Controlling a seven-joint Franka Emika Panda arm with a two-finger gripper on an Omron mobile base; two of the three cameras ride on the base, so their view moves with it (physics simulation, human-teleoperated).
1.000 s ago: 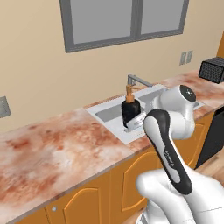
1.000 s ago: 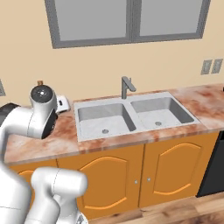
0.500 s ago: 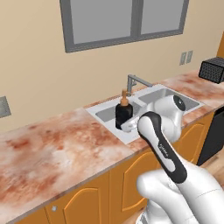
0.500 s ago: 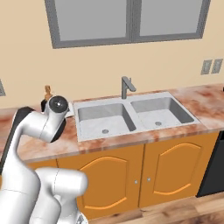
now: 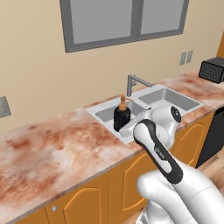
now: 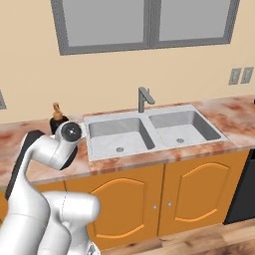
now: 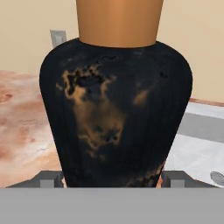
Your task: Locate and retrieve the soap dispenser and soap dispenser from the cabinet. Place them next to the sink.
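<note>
The hand (image 7: 112,178) grips the black, copper-pumped soap dispenser bottle (image 5: 122,115) low over the mottled reddish stone tabletop (image 5: 57,146) just left of the light grey steel double sink (image 6: 149,130), where releasing it tilted could tip it into the basin.

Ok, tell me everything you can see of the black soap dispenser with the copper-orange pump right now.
The black soap dispenser with the copper-orange pump is a rounded, bulging bottle, glossy black with coppery blotches, narrowing to an orange collar. It stands upright between the two dark finger tips of the gripper, over the marbled reddish counter at the left rim of the grey double-basin sink. Whether its base touches the counter cannot be told.
</note>
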